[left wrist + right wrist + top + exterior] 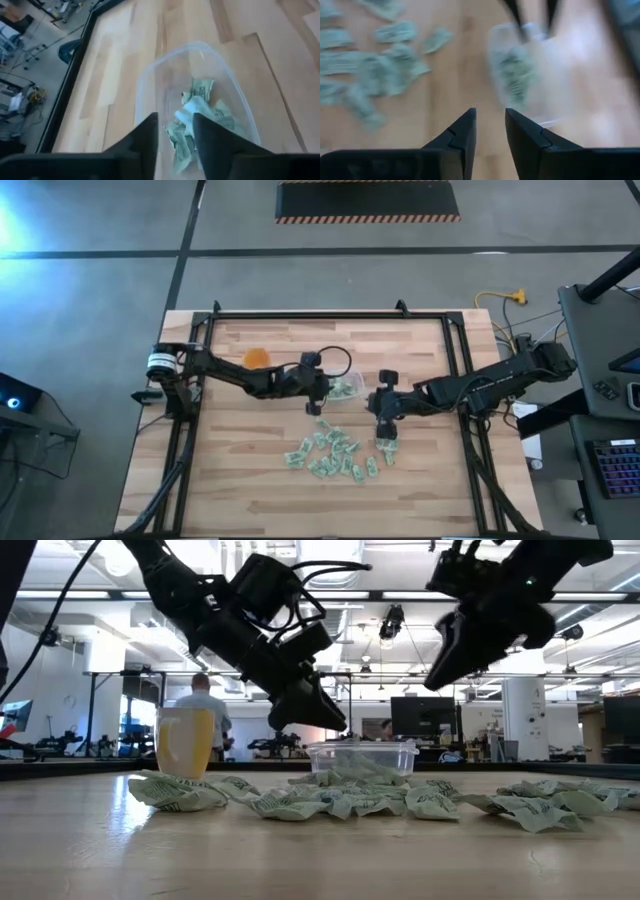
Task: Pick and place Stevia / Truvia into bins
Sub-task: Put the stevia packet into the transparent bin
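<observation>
Light wood plank table (250, 490) with a black frame, grey concrete floor around it. Clear tub (342, 388) sits mid-table, a few green-white packets (195, 107) already inside. Main packet pile (328, 456) loose on the wood, nearer than the tub, just left of the right gripper. Orange round object (257, 359) far left of the tub, apart from it.

Left gripper (175, 132) hangs over the tub, jaws parted with a narrow gap, holding nothing. Right gripper (490, 125) above bare wood between the pile and the tub, jaws slightly apart, empty.

Room beyond the table: open workshop, ceiling lights, monitors, black stands, a person (203, 705) far back. Keyboard (612, 465) on a desk at far right.
</observation>
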